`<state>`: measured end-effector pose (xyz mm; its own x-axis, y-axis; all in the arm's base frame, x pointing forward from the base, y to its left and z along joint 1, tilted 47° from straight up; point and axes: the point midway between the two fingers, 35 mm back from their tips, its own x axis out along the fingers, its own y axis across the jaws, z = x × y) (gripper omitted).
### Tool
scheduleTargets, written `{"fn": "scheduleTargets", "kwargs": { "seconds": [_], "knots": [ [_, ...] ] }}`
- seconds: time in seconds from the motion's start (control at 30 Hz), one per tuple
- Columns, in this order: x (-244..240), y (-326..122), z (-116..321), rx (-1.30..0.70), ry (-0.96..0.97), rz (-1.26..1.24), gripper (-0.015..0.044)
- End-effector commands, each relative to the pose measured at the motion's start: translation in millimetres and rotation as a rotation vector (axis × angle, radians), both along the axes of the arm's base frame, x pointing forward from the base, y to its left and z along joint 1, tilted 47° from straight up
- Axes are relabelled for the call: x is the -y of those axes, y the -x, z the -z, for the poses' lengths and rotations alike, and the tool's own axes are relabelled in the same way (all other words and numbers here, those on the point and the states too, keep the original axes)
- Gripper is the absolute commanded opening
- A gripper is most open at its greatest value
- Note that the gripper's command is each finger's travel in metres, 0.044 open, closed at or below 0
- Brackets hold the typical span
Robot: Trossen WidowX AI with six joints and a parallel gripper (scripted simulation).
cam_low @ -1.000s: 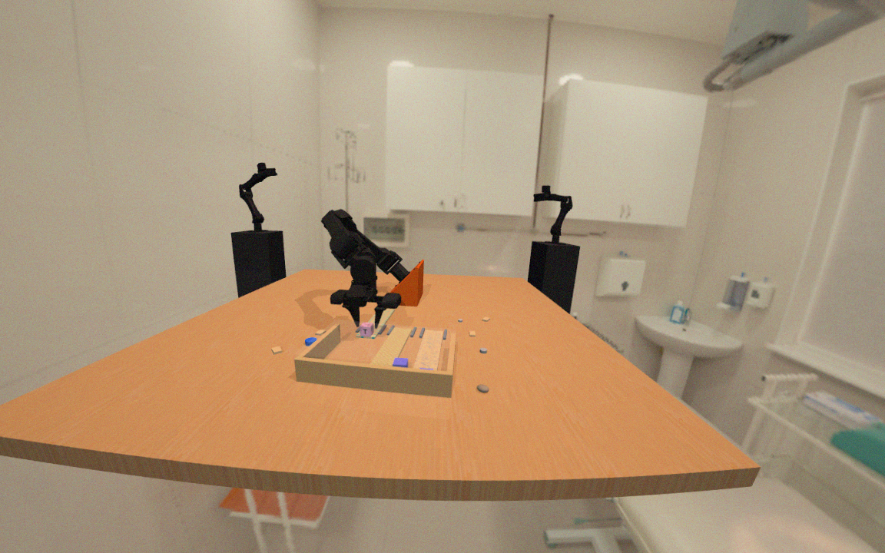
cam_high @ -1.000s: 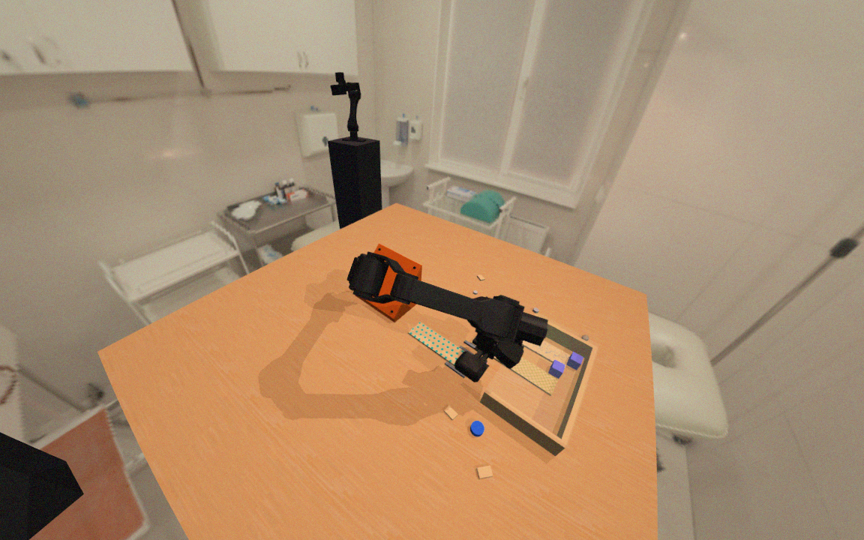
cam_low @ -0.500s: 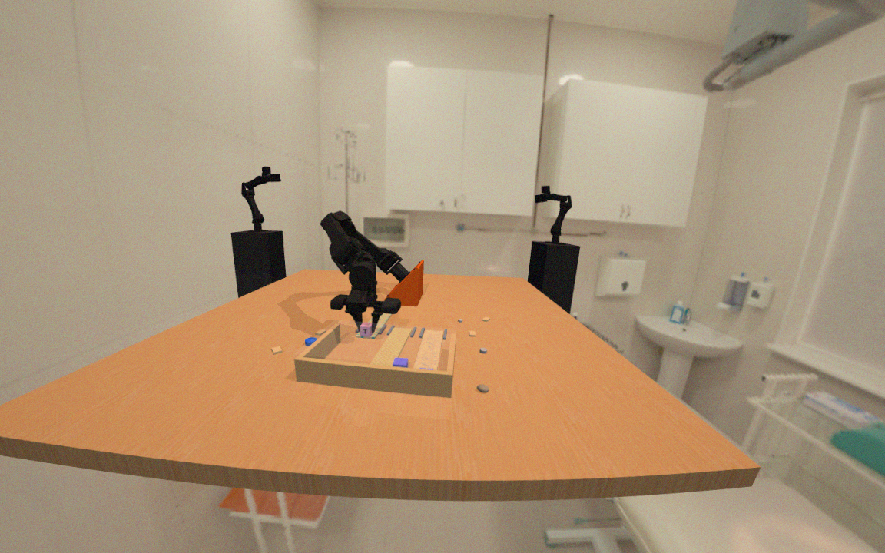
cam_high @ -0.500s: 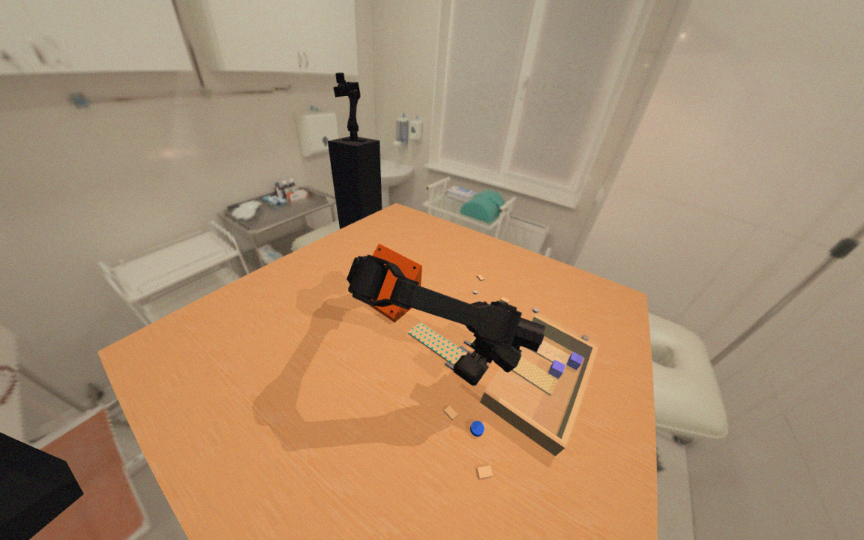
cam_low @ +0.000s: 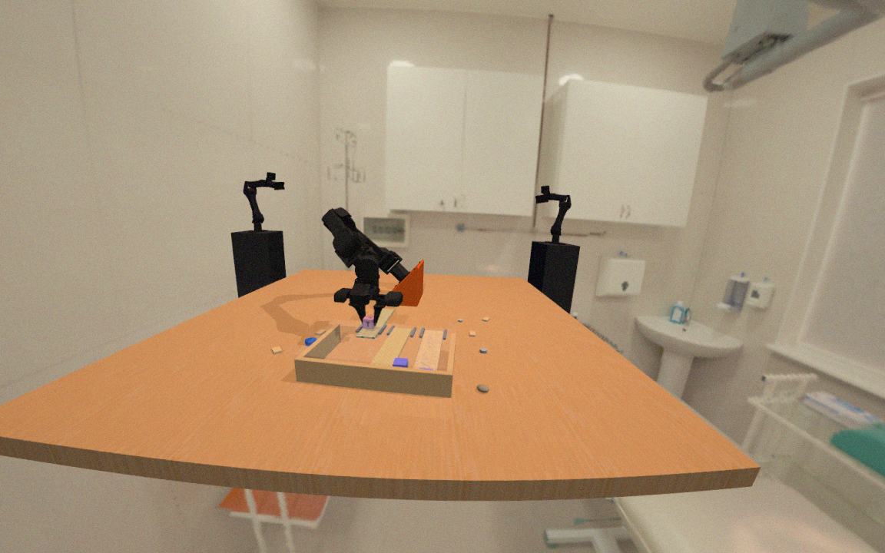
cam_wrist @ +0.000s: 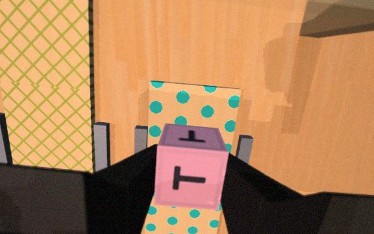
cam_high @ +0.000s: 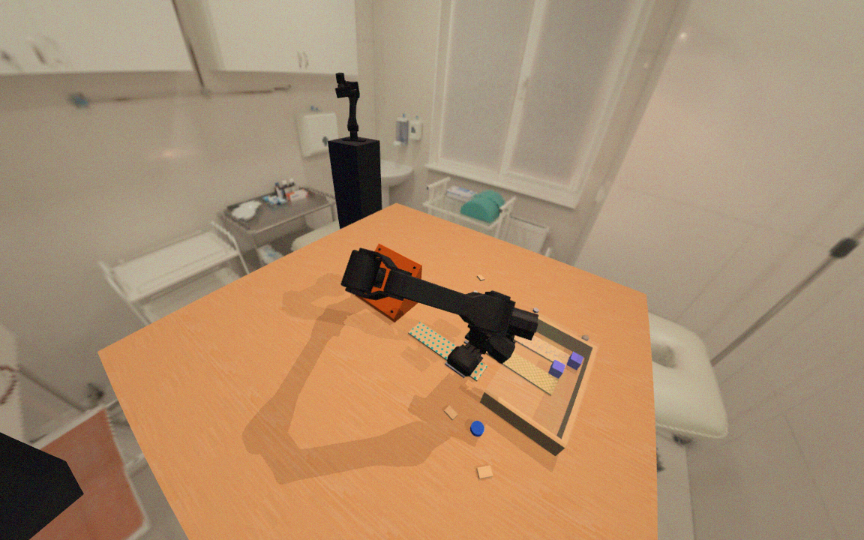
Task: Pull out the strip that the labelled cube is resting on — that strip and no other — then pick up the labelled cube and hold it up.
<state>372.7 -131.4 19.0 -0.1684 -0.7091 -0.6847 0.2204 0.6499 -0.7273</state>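
My gripper (cam_low: 369, 321) (cam_wrist: 189, 155) is shut on the pink cube (cam_low: 368, 323) (cam_wrist: 191, 198), which carries a black T. The cube hangs a little above the teal-dotted strip (cam_high: 432, 340) (cam_low: 384, 318) (cam_wrist: 195, 97). That strip lies mostly outside the open side of the walled frame, between grey guides, its near end just past the cube. In the top view the cube is hidden by the arm. The yellow lattice strip (cam_high: 533, 373) (cam_low: 392, 347) (cam_wrist: 44, 65) and a pale speckled strip (cam_low: 429, 349) lie inside the frame.
Two blue-purple cubes (cam_high: 556, 368) (cam_high: 574, 360) are at the frame's far end. The frame wall (cam_high: 522, 424) (cam_low: 373, 378) surrounds three sides. Grey guides (cam_wrist: 101, 146) (cam_wrist: 245, 147) stand low by the strips. A blue disc (cam_high: 476, 428) and small wooden chips (cam_high: 484, 472) (cam_high: 451, 412) lie outside the frame.
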Motion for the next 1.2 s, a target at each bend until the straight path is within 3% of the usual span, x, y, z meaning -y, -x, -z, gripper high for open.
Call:
{"fn": "scheduleTargets", "kwargs": {
  "seconds": [0.0,0.77,1.17],
  "knots": [
    [-15.9,11.6,-7.0,0.003,-0.003,-0.007,0.0000],
    [-48.2,79.6,-10.6,-0.003,-0.002,-0.009,0.0000],
    [-74.6,76.0,-34.8,-0.003,-0.004,-0.009,0.0000]
  ]
}}
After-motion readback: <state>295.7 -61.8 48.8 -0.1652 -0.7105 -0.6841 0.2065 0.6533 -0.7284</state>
